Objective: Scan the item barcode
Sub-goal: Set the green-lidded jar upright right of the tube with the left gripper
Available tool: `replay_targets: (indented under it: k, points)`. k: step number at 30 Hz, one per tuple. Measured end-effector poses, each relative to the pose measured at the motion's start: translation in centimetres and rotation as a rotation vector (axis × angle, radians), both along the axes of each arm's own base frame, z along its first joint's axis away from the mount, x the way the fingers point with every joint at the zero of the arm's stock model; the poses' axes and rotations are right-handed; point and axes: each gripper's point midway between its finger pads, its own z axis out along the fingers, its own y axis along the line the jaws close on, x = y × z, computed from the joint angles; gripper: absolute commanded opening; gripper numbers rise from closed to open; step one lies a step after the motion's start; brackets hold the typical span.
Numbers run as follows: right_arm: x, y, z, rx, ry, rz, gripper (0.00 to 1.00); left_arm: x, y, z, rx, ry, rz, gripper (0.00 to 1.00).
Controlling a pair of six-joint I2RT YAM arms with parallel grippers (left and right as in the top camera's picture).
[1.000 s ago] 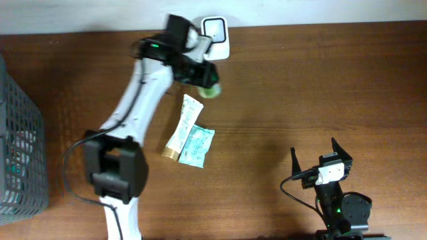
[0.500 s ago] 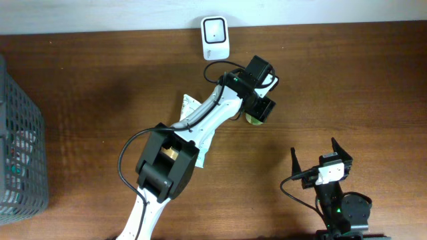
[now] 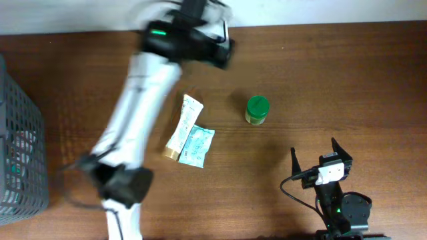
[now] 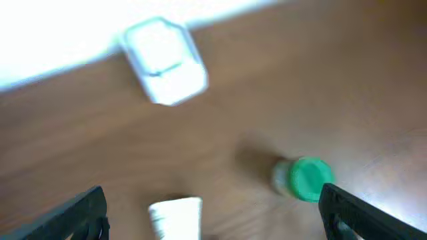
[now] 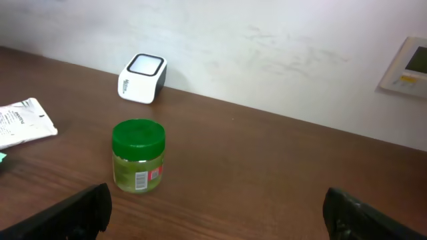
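The item, a small jar with a green lid (image 3: 257, 110), stands upright on the wooden table with nothing holding it. In the right wrist view the jar (image 5: 138, 157) shows a barcode label on its side. My left gripper (image 3: 223, 48) is blurred with motion at the table's far edge, up and left of the jar; it is open and empty. The left wrist view shows the white scanner (image 4: 163, 70) ahead and the jar (image 4: 303, 179) to the right, outside my left gripper (image 4: 213, 223). My right gripper (image 3: 321, 155) stands open near the front edge.
A white tube (image 3: 183, 127) and a teal sachet (image 3: 196, 147) lie left of the jar. A grey wire basket (image 3: 20, 147) stands at the left edge. The scanner (image 5: 142, 79) sits against the back wall. A wall panel (image 5: 408, 67) hangs at far right.
The left gripper set the jar down mid-table, opened, and swung back up-left toward the scanner. The right arm has not moved.
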Motion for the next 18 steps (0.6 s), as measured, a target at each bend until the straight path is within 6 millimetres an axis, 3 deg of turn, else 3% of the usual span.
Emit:
replay_targets:
  k: [1, 2, 4, 6, 8, 10, 12, 13, 15, 17, 18]
  points:
    - [0.0, 0.0, 0.0, 0.000, 0.000, 0.000, 0.98, 0.0, 4.8, 3.7, -0.017, -0.058, 0.088, 1.00]
    - [0.0, 0.0, 0.0, 0.000, 0.000, 0.000, 0.98, -0.5, 8.7, 6.0, -0.017, -0.092, 0.165, 1.00]
    - [0.0, 0.0, 0.0, -0.001, 0.000, 0.000, 0.98, -3.2, 19.1, 10.5, -0.004, -0.163, 0.390, 1.00]
    - [0.0, 0.0, 0.0, 0.000, 0.000, 0.000, 0.98, -7.1, 28.6, 13.0, 0.000, -0.196, 0.643, 0.99]
    - [0.0, 0.0, 0.0, -0.001, 0.000, 0.000, 0.98, -10.9, 36.0, 14.0, 0.002, -0.208, 0.872, 0.99]
    - [0.0, 0.0, 0.0, 0.000, 0.000, 0.000, 0.98, -14.4, 42.2, 13.9, -0.018, -0.202, 1.094, 0.99]
    - [0.0, 0.0, 0.0, 0.000, 0.000, 0.000, 0.98, -16.6, 46.5, 12.9, -0.040, -0.191, 1.251, 1.00]
    - [0.0, 0.0, 0.0, 0.000, 0.000, 0.000, 0.98, -17.4, 48.9, 11.8, -0.048, -0.185, 1.322, 0.94]
    - [0.0, 0.0, 0.0, 0.000, 0.000, 0.000, 0.98, -18.7, 51.9, 9.2, -0.054, -0.137, 1.410, 0.90]
    - [0.0, 0.0, 0.0, 0.000, 0.000, 0.000, 0.98, -19.7, 55.1, 4.1, -0.029, -0.047, 1.471, 0.91]
    - [0.0, 0.0, 0.0, 0.000, 0.000, 0.000, 0.98, -20.0, 55.7, 1.9, -0.008, 0.002, 1.476, 0.92]
